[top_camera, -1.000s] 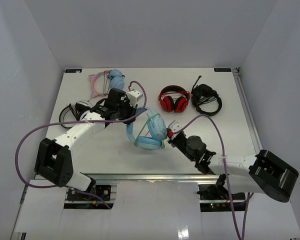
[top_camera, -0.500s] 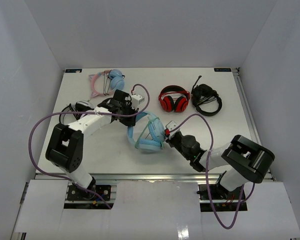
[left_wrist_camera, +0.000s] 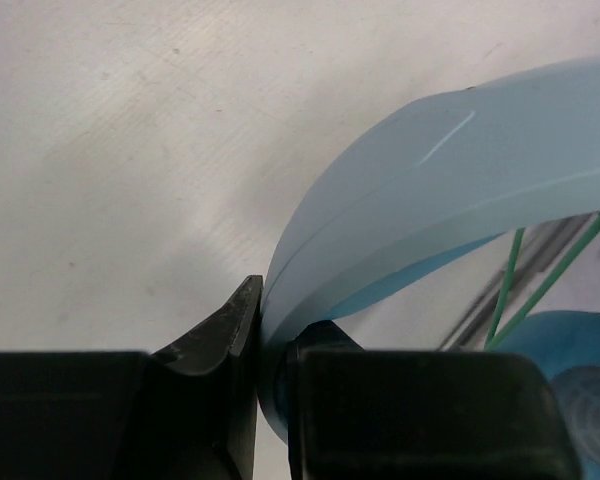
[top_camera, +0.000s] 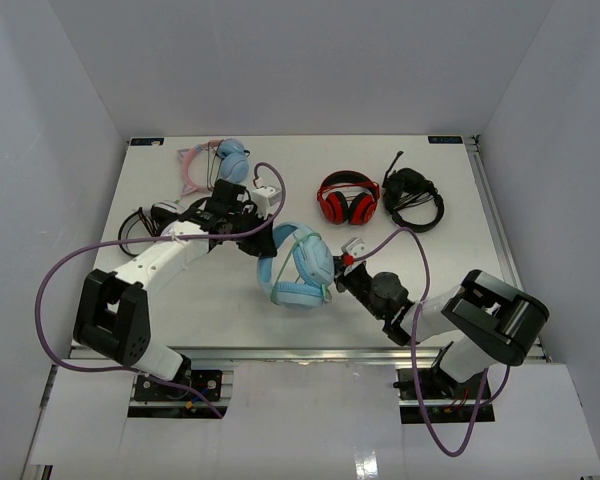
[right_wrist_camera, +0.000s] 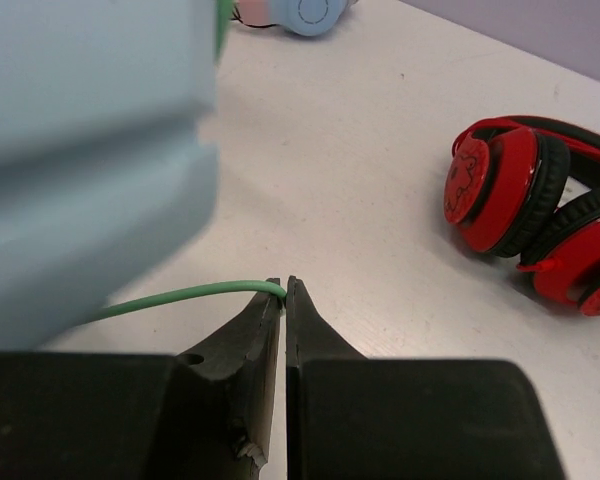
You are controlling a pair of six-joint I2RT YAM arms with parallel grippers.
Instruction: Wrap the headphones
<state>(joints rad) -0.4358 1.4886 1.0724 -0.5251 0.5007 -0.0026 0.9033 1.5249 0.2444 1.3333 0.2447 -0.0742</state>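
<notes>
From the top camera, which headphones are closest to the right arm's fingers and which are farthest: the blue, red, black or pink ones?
1. blue headphones: middle of the table, close by on the left.
2. red headphones: farther back, near the middle.
3. black headphones: back right.
4. pink headphones: back left, farthest.

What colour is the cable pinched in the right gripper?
The cable is pale green, clearest in the right wrist view.

The headphones (top_camera: 298, 265) are held up above mid-surface (top_camera: 460, 270), an end effector at each side.
The left end effector (top_camera: 263, 240) clamps the headband (left_wrist_camera: 430, 190) from the left; the right end effector (top_camera: 338, 272) pinches the cable (right_wrist_camera: 180, 297) at the right. Behind lie a cat-ear pair (top_camera: 215, 163) at left, and another pair (top_camera: 347, 198) and a headset (top_camera: 412, 198) at right.
</notes>
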